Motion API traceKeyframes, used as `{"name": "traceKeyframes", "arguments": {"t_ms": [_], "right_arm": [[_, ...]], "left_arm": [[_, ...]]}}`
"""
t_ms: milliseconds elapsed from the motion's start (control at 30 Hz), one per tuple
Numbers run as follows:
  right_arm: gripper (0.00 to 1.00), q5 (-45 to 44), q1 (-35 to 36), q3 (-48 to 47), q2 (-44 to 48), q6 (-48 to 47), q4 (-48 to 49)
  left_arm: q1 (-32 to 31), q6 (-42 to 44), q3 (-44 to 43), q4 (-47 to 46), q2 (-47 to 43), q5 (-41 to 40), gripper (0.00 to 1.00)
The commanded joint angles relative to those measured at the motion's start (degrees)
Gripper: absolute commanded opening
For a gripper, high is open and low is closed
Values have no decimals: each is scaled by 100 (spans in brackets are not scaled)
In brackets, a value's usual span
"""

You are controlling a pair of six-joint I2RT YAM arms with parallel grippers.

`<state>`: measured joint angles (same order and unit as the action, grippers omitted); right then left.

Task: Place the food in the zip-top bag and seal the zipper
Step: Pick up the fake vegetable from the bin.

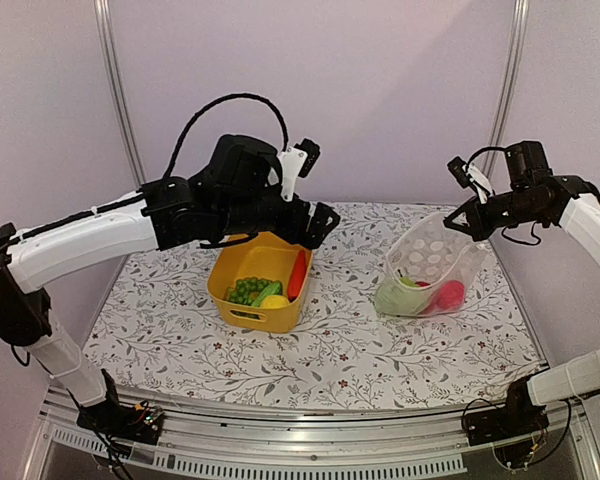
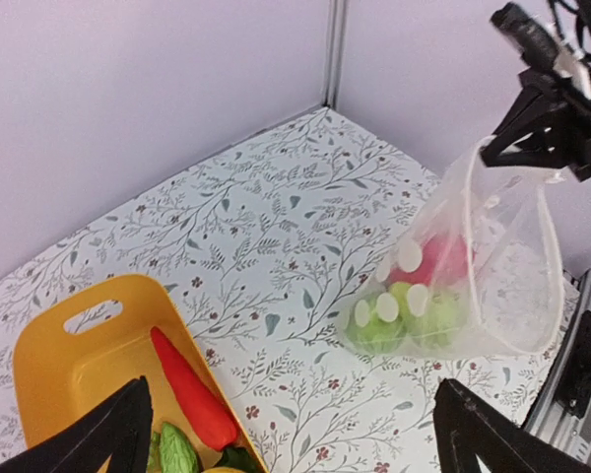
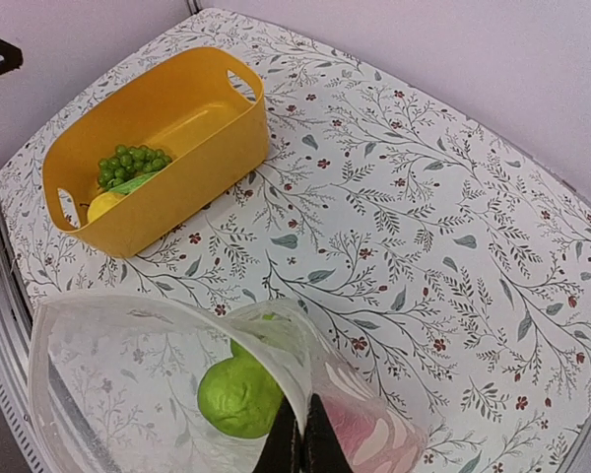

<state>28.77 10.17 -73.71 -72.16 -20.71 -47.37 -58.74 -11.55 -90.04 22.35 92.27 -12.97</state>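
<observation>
Top external view shows the left gripper point(image 1: 318, 226) with its fingers spread open, hanging over the far side of a yellow plastic basket point(image 1: 270, 320). A long red toy pepper point(image 1: 297, 273) and green toy grapes point(image 1: 247, 290) lie in the basket. On the right, the right gripper point(image 1: 458, 222) pinches the top edge of the clear crinkly plastic zip-top bag point(image 1: 430, 255). The bag stands on the flowery tablecloth point(image 1: 380, 365) with green toy food point(image 1: 394, 296) and a pink-red toy point(image 1: 449, 295) inside. Left wrist view shows two black fingers point(image 2: 98, 439) wide apart above the basket. It also shows the bag's mouth gaping, its zipper strip point(image 2: 552, 246) not pressed together. Right wrist view shows the right fingers point(image 3: 320, 443) squeezed shut on the bag's edge, with a round green toy point(image 3: 238, 396) inside the bag just beside them.
</observation>
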Motion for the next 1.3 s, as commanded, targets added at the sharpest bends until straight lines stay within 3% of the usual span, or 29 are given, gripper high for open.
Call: {"name": "traceKeyframes", "arguments": {"t_ms": [0,133,233,500,700,800,1267], "right_arm": [[0,-150,-36,-384,-161,49,285],[0,-249,-53,-721,-466,134,378],[0,-94,-53,-853,-758,150,479],[0,406,-51,-406,-1015,-230,350],[0,742,-55,92,-914,-450,198],[0,723,-55,170,-832,-498,124],[0,745,-52,182,-850,-526,93]], "left_arm": [[732,-582,1080,-19,-107,-277,96],[1266,-999,1739,-490,-63,222,92],[1463,-1054,1743,-632,257,293,92],[1766,-1277,876,-464,1577,655,88],[2042,-1302,-131,-23,2682,1112,67],[2125,-1406,-533,221,3095,1250,66],[2156,-1825,-1047,601,3798,2008,54]]}}
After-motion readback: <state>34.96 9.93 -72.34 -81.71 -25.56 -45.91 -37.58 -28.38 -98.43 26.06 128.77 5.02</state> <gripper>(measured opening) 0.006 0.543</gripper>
